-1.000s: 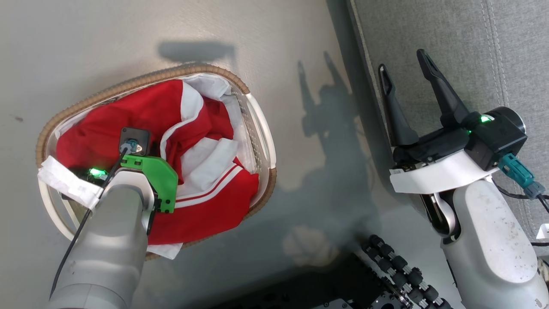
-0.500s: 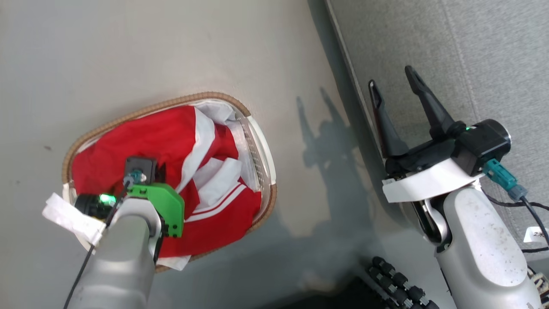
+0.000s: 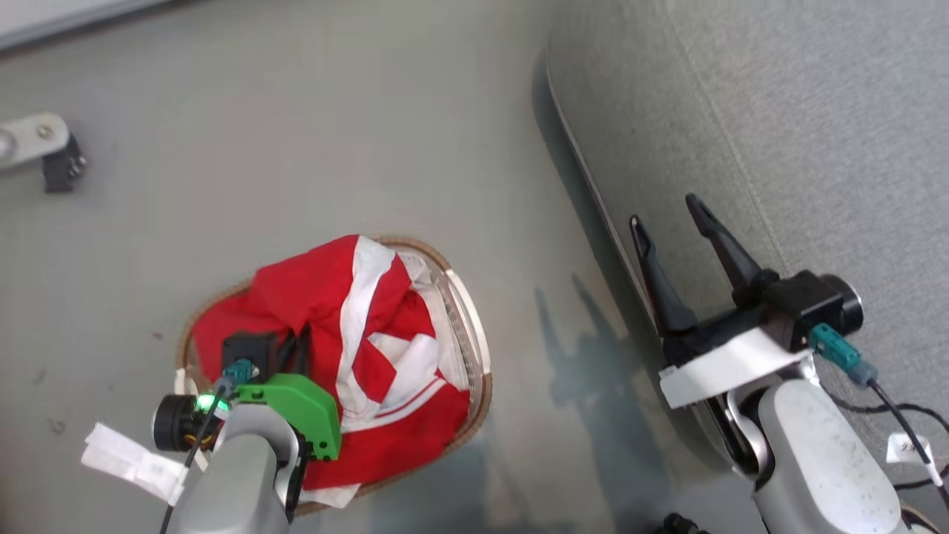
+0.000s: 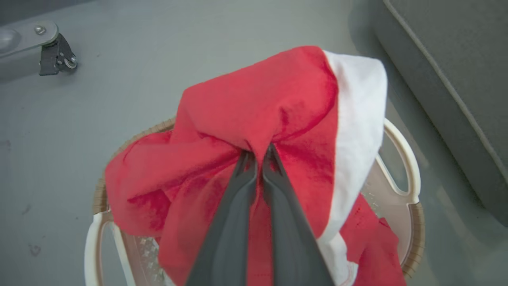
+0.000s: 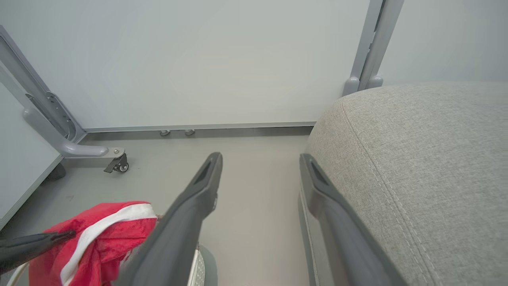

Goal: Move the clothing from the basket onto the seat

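Observation:
The clothing (image 4: 278, 95) is bright red fabric with a white panel. My left gripper (image 4: 258, 153) is shut on a fold of it and holds it up in a peak over the basket (image 4: 401, 147). In the head view the clothing (image 3: 311, 297) heaps over the oval basket (image 3: 474, 334) on the floor, with my left wrist (image 3: 252, 386) above its near side. My right gripper (image 3: 663, 211) stands open and empty over the edge of the grey seat (image 3: 778, 133). The right wrist view shows that gripper (image 5: 260, 159) between the floor and the seat (image 5: 416, 159), with the clothing (image 5: 99, 234) at the lower left.
A metal frame leg with a caster wheel (image 3: 44, 148) stands on the grey floor beyond the basket, seen too as a caster (image 5: 115, 163) by the pale wall panels (image 5: 218, 59). Open floor lies between the basket and the seat's side (image 4: 436, 119).
The head camera has risen and shifted, so the basket looks smaller and lower. My left gripper has pulled the red fabric up into a peak. The right gripper stays open.

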